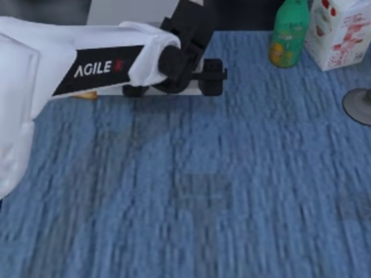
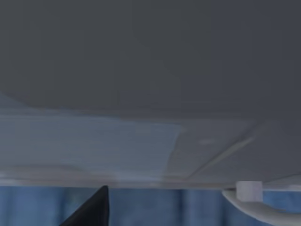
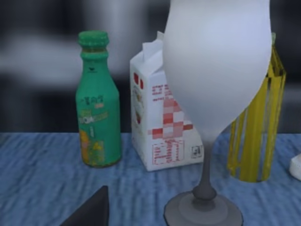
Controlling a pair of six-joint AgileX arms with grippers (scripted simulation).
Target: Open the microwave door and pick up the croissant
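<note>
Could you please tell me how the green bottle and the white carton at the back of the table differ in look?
The green bottle is round, with a narrow neck and screw cap; the milk carton is boxy with a folded gable top. The bottle is green with an orange and yellow label; the carton is white with red checks and print. The bottle stands left of the carton in the top view. Both are upright on the blue table, close together.

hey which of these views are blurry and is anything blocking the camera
Top view: the left arm covers the upper-left, hiding most of the microwave; the blue table looks smeared. Left wrist view: filled by the close grey microwave door, soft and featureless. Right wrist view: the glass blocks the centre, the bottle and carton are fairly sharp, the background is blurred.
</note>
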